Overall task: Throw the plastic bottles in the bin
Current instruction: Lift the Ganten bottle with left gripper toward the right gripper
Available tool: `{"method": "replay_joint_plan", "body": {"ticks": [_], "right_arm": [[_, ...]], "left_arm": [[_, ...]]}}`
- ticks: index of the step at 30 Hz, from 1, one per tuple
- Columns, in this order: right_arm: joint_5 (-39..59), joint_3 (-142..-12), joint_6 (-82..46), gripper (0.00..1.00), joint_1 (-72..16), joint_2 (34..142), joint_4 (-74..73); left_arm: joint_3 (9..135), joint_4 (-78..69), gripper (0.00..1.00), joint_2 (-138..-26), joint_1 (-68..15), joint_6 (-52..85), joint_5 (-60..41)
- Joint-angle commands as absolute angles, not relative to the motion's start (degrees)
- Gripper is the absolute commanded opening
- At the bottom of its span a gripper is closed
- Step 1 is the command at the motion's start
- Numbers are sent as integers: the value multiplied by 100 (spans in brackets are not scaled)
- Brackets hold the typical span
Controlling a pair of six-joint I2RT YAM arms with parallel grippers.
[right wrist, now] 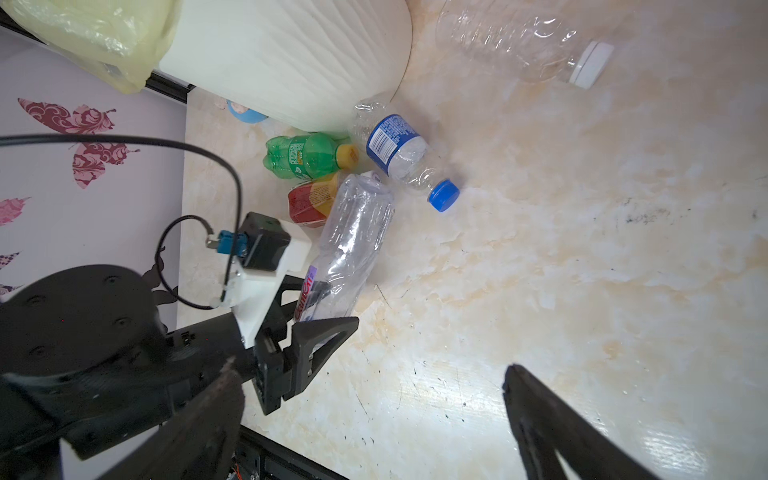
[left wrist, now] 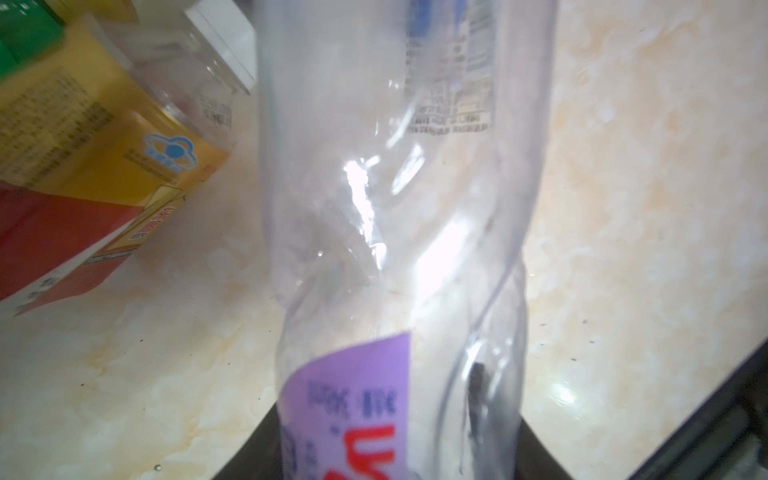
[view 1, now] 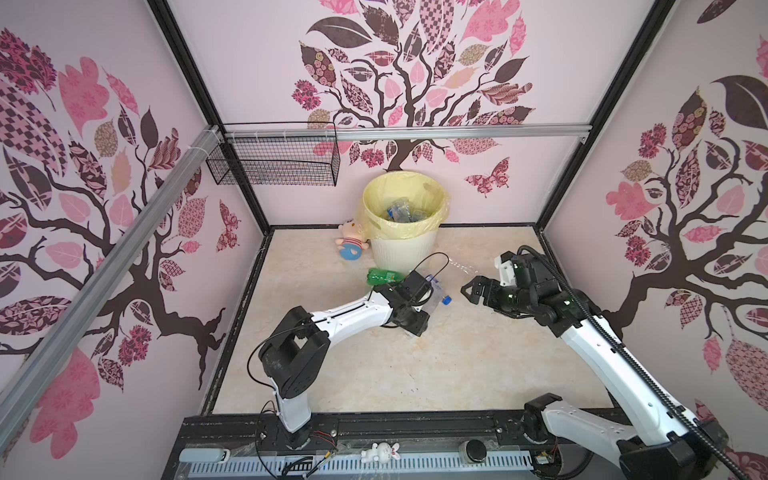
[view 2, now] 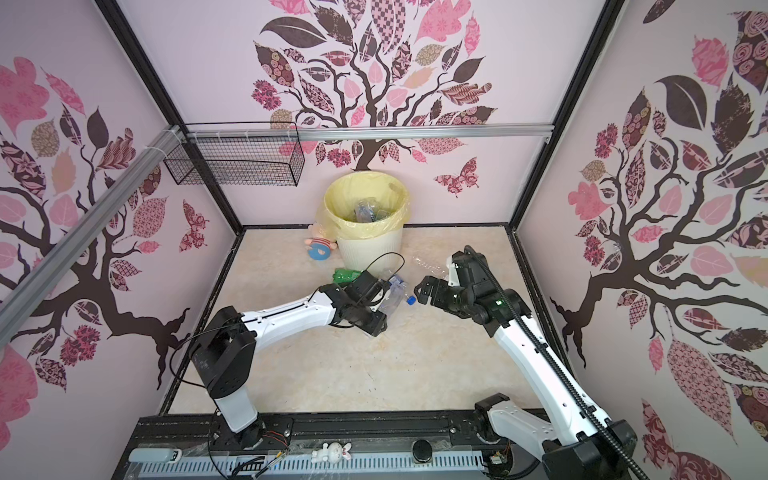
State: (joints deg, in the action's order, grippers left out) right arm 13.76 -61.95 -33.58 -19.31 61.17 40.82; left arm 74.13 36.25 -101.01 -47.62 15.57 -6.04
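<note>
Near bin (view 1: 403,249), left claw (right wrist: 322,305) clamps clear bottle (right wrist: 357,232).

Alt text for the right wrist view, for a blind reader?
The left gripper grips a clear purple-labelled bottle just above the marbled floor. Close by lie a red-labelled bottle, a green bottle and a blue-capped bottle, next to the white ribbed bin; a white-capped clear bottle lies apart.

A near bottle (right wrist: 357,237) is held just off the floor (view 1: 374,365), clamped between the jaws of the left gripper (right wrist: 316,309) and running out ahead of them. A second bottle (right wrist: 307,203) lies beside its far end. A third bottle (right wrist: 305,156) and a fourth bottle (right wrist: 397,158) lie just beyond. Past those stands the bin (view 1: 403,253), with more bottles (view 1: 401,214) inside. A lone bottle (view 1: 463,266) lies near the spread jaws of the right gripper (view 1: 471,289), on their bin side.
</note>
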Motion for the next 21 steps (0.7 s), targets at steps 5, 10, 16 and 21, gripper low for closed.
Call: {"method": "replay_joint_plan", "body": {"ticks": [5, 10, 16, 21], "right_arm": [[1574, -6600, -3610, 99, -1893, 6337, 3895], [1827, -7024, -3743, 100, -1890, 6554, 3814], [2262, -7508, -4009, 99, -1891, 6848, 3706], [2438, -7679, -3904, 98, -1894, 7086, 3634]], "left_arm": [[7799, 3397, 46, -9456, -4772, 2561, -1360], [8185, 3461, 46, -9195, -4772, 2962, -1506], [8616, 3584, 45, -9027, -4772, 3402, -1833], [8704, 3645, 45, -8895, -4798, 3621, -1863]]}}
